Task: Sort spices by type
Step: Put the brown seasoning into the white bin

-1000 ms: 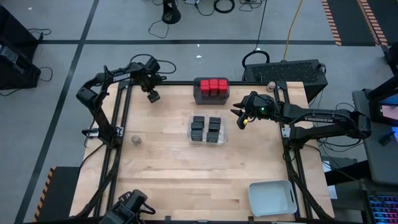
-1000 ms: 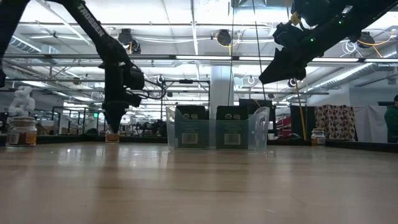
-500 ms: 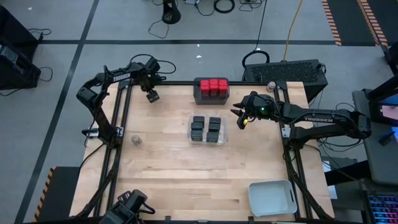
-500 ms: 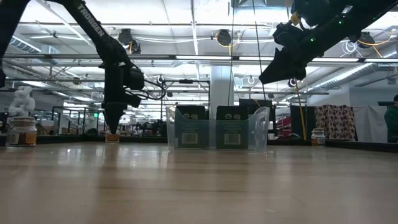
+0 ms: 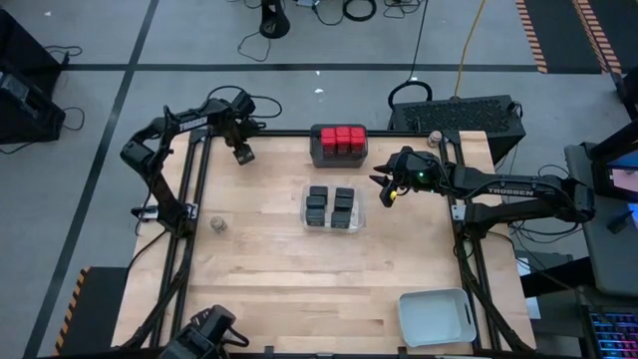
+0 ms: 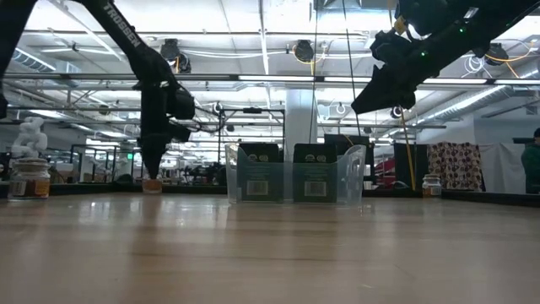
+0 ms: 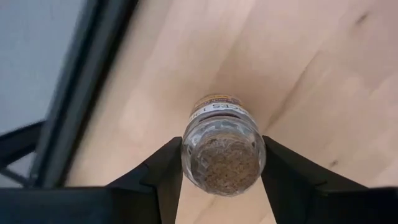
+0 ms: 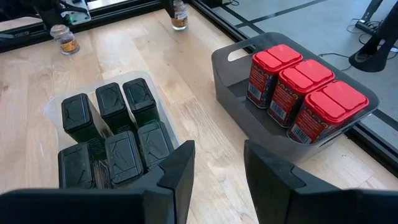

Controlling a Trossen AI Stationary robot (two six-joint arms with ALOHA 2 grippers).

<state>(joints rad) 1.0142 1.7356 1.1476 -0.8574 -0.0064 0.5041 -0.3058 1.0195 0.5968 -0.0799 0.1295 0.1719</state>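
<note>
A round clear spice jar [image 7: 222,149] stands upright on the wood at the table's far left, and my left gripper [image 5: 244,155] comes down over it, shut on it. My right gripper [image 8: 219,168] hovers open and empty above the table, between the dark grey tray [image 5: 317,160] of red-topped spices [image 8: 303,87] and the clear tray [image 5: 305,207] of black boxy spices [image 8: 112,134]. Another jar [image 5: 217,225] stands by the left edge. A third jar [image 5: 435,137] stands at the far right corner. My left gripper pinches the jar's upper part [image 7: 188,155], just under its top, between the two fingers [image 7: 163,177], one on each side. The fingers come from above, pointing down. The jar stands upright with its base [image 6: 152,187] on the table.
A pale grey tray [image 5: 436,317] sits at the near right corner. The black frame rail [image 7: 81,99] runs close beside the held jar along the table's edge. Bare wood stretches across the table's near half.
</note>
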